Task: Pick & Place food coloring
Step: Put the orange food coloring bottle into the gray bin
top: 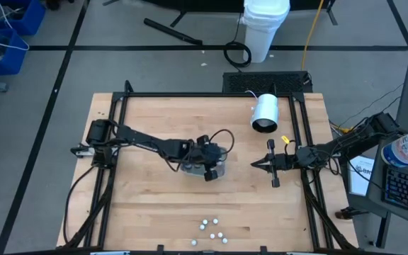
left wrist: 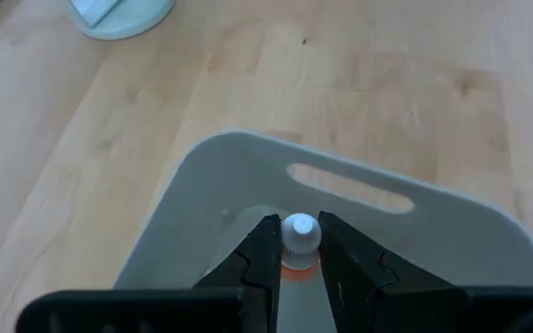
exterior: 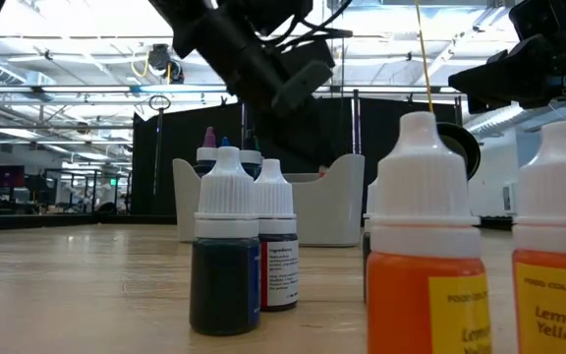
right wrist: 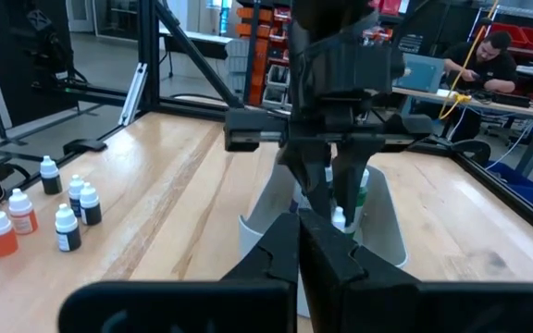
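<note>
Wooden worktop (top: 154,205): your left gripper (left wrist: 293,248) pinches a food coloring bottle (left wrist: 300,237) over the grey tray (left wrist: 433,231) mid-table. Right gripper (top: 255,164) waits shut near the right edge. Next, judge: lower, release, then fetch from the front-edge bottles (top: 213,230).

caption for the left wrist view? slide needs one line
Left gripper shut on a white-capped orange food coloring bottle, held over the grey tray on the wooden table.

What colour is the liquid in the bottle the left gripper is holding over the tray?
Orange, under a white cap; the bottle shows best in the left wrist view.
</note>
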You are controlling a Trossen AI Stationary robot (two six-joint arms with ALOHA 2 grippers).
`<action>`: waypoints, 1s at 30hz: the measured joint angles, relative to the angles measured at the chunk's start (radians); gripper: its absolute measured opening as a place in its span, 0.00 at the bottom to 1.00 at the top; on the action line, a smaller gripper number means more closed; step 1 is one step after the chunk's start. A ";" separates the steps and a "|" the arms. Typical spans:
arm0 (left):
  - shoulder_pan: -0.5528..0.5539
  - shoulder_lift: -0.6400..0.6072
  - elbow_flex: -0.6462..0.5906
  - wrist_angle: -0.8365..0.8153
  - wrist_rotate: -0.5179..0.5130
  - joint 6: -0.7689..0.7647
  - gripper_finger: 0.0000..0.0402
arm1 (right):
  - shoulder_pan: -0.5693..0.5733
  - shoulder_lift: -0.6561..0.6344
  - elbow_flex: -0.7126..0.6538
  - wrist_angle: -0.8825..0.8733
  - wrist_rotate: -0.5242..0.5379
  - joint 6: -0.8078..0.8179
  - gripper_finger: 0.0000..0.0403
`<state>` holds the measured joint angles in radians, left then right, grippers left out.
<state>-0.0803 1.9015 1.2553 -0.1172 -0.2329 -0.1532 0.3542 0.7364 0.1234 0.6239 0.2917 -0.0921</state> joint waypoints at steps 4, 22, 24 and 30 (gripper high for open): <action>0.000 0.000 -0.038 0.058 -0.003 -0.007 0.17 | 0.000 0.000 0.000 0.000 0.000 -0.001 0.00; -0.009 0.013 -0.048 0.064 0.026 0.048 0.17 | 0.000 0.000 0.000 0.000 0.002 -0.002 0.00; -0.009 0.012 -0.047 0.061 0.026 0.053 0.17 | 0.000 0.000 0.000 0.001 0.002 -0.002 0.00; -0.007 0.012 -0.047 0.063 0.026 0.073 0.17 | 0.000 0.000 0.000 0.001 0.003 -0.002 0.00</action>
<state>-0.0875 1.9137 1.2079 -0.0542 -0.2073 -0.0804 0.3542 0.7364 0.1234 0.6250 0.2943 -0.0940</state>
